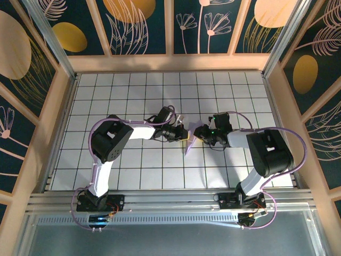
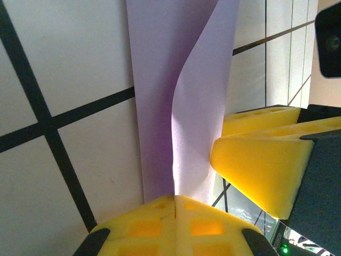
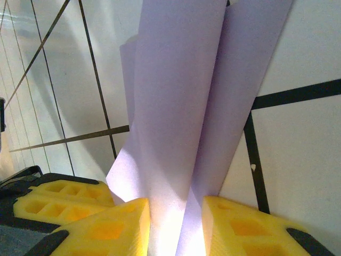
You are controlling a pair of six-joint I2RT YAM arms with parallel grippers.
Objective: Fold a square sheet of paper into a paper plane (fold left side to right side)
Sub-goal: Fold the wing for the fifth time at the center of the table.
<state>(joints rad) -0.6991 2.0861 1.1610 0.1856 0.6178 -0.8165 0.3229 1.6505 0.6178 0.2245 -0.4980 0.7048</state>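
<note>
1. You are working with the paper plane [image 1: 189,141], a narrow, partly folded strip of pale lavender paper. It is sitting at the middle of the gridded table [image 1: 133,160], between your two grippers.
2. Your left gripper [image 2: 175,205] is pinching it: the yellow pads are pressed together, and the paper is coming straight out of the seam between them.
3. Your right gripper [image 3: 176,218] is standing part-way apart, with the paper's layers filling the gap. It is probably squeezing them lightly, though the contact itself is lost in glare.
4. You are dealing with something very light, thin and limp. In the left wrist view one flap [image 2: 200,106] is bowing away from the layer beneath instead of lying flat.
5. It is likely to crumple or tear under a hard pull and to slide on the smooth table. Hold it on the creased spine or near an end, and keep the tension gentle.
6. From above, the grippers are covering only parts of the paper's sides, leaving its middle and both ends showing. Both wrist views are cutting off its far end, so you are not seeing how square the folds are.
</note>
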